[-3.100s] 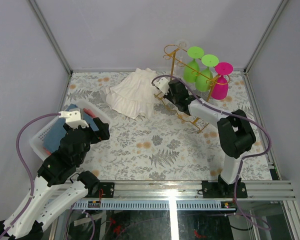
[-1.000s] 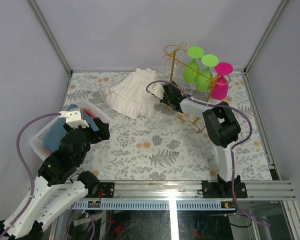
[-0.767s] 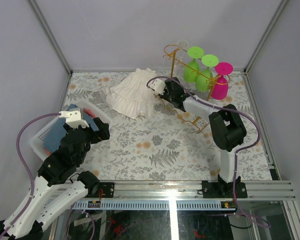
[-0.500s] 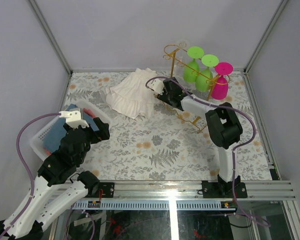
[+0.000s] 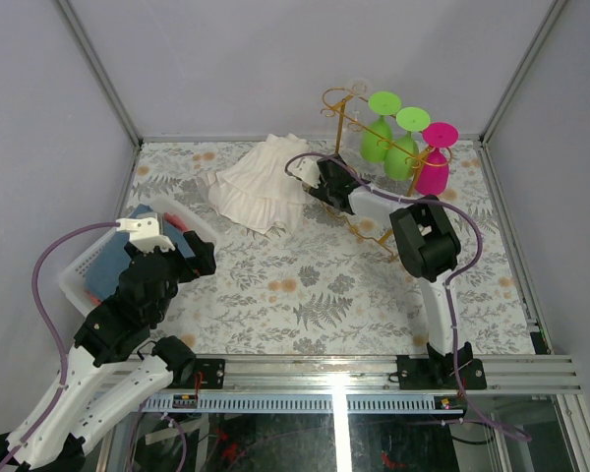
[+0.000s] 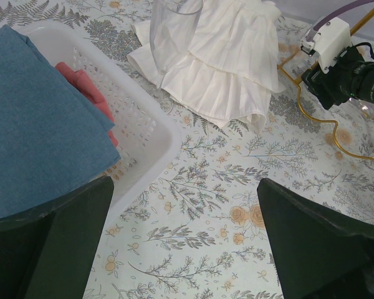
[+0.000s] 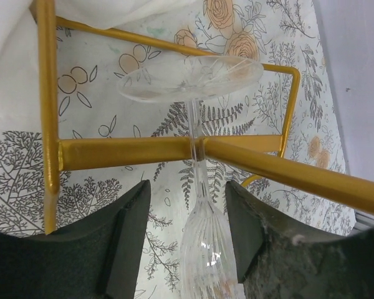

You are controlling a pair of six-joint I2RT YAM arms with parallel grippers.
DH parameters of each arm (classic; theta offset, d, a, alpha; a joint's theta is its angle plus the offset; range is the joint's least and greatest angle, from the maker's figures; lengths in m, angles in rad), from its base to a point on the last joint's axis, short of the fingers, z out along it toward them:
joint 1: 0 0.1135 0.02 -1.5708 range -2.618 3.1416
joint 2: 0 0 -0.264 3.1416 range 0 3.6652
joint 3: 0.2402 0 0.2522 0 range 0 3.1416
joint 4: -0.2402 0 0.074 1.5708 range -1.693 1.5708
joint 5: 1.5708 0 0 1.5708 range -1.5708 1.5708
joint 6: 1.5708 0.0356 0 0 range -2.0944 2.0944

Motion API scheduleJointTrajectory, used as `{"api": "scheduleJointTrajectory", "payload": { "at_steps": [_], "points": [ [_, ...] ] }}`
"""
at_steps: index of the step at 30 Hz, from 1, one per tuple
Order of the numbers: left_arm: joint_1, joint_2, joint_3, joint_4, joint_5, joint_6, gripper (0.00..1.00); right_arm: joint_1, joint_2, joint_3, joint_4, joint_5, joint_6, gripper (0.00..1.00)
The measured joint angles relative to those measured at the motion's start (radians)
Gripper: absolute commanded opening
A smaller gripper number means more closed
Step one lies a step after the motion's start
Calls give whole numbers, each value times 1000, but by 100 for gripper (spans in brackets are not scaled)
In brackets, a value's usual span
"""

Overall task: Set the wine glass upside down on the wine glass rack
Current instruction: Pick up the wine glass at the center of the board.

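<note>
In the right wrist view a clear ribbed wine glass (image 7: 202,249) hangs upside down. Its stem passes between two gold rails of the wine glass rack (image 7: 131,152), and its foot (image 7: 190,78) is clear of them. My right gripper (image 7: 187,205) is open, with a finger on each side of the bowl and a gap at both. From above, the right gripper (image 5: 326,177) is at the low left end of the rack (image 5: 349,110); the clear glass is hard to make out there. My left gripper (image 5: 192,258) is open with nothing between its fingers (image 6: 318,249).
Two green glasses (image 5: 379,133) and a pink one (image 5: 435,167) hang upside down on the rack's far side. A white ruffled cloth (image 5: 261,182) lies left of the rack. A white basket (image 5: 84,265) holding blue and red cloths stands under my left arm.
My right gripper was shut a second ago and now stands open around the hanging glass. Its wrist has shifted slightly to the left. The left arm has not moved.
</note>
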Motion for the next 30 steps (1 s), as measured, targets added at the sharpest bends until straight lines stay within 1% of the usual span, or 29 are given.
{"api": "scheduleJointTrajectory", "payload": {
  "at_steps": [7,16,17,23,30],
  "points": [
    [0,0,0,0,0,0,100,-8,17,16,-13,-2,4,25],
    [0,0,0,0,0,0,100,-8,18,16,-18,-1,6,2],
    [0,0,0,0,0,0,100,-8,17,15,-18,-1,6,0],
    [0,0,0,0,0,0,100,-8,-26,-37,-19,-10,7,0],
    [0,0,0,0,0,0,100,-7,-167,-116,-16,-53,8,0]
  ]
}}
